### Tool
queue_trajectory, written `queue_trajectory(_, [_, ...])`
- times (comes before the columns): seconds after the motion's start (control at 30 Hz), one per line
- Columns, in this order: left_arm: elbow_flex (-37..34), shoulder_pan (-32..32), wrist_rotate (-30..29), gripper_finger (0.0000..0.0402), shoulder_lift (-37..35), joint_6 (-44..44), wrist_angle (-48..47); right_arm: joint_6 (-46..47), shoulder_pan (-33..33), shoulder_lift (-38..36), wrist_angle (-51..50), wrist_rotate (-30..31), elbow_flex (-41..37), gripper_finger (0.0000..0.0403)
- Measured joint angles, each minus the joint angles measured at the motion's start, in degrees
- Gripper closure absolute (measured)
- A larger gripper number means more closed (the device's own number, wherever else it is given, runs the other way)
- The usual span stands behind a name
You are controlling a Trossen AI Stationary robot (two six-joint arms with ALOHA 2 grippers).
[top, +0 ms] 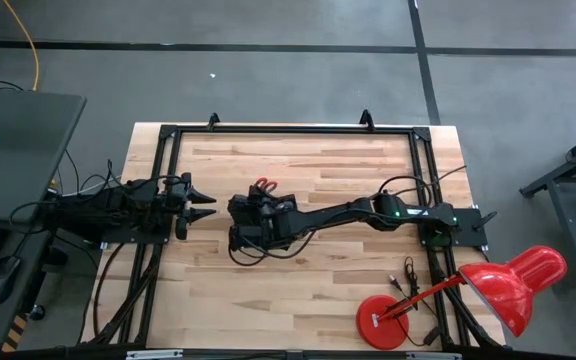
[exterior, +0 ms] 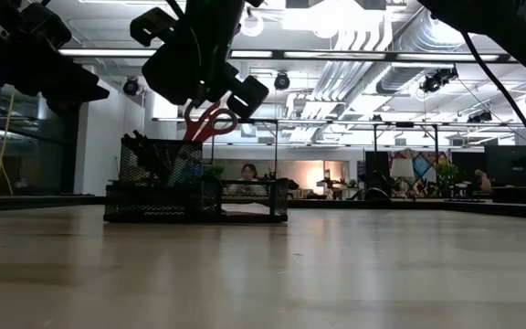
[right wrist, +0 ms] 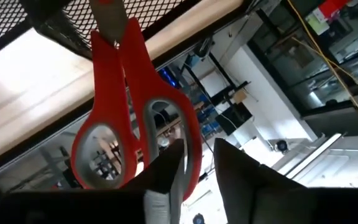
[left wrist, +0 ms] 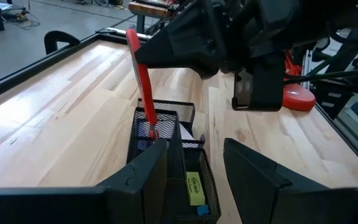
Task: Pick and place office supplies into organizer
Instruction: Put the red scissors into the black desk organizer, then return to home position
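1. Red-handled scissors (right wrist: 135, 118) stand blades-down in the black mesh organizer (exterior: 194, 187), with the handle loops sticking up above its rim; the blades are hidden inside the mesh.
2. From overhead, only the red loops (top: 266, 186) peek out past the right gripper (top: 253, 215), which covers the organizer almost completely.
3. In the right wrist view, the dark fingers (right wrist: 166, 168) sit against one handle loop and seem to pinch it, though the contact point is partly cut off at the frame's edge.
4. From table height, the right gripper (exterior: 210, 87) hangs directly over the organizer's taller compartment, its lower part overlapping the scissor loops (exterior: 210, 122).
5. Dark thin shapes, probably pens (exterior: 149, 151), lean inside that taller compartment; the mesh makes them hard to count.
6. The left gripper (top: 196, 203) waits just beside the organizer with its fingers spread apart, holding nothing.
7. Its wrist view shows a yellow-green item (left wrist: 194, 188) in the lower compartment, too obscured to identify.
8. A red desk lamp (top: 513, 283) stands at the wooden table's (top: 298, 290) corner, well apart.
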Motion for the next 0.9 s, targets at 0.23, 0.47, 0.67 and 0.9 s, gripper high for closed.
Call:
queue_trajectory(0.23, [0.0,0.01,0.0,0.0256,0.0,0.0,0.38,5.34,-0.04,0.0,-0.09,-0.34,0.0,0.0259])
queue_trajectory(0.47, [0.0,0.02,0.0,0.0256,0.0,0.14,0.26,20.59,0.13,0.0,-0.22,5.78,0.0,0.0168])
queue_trajectory(0.67, [0.0,0.0,0.0,0.0256,0.0,0.22,0.28,28.22,1.24,0.0,-2.02,8.0,0.0,0.0124])
queue_trajectory(0.9, [0.0,0.01,0.0,0.0256,0.0,0.22,0.28,30.26,3.53,0.0,-5.3,9.99,0.0,0.0123])
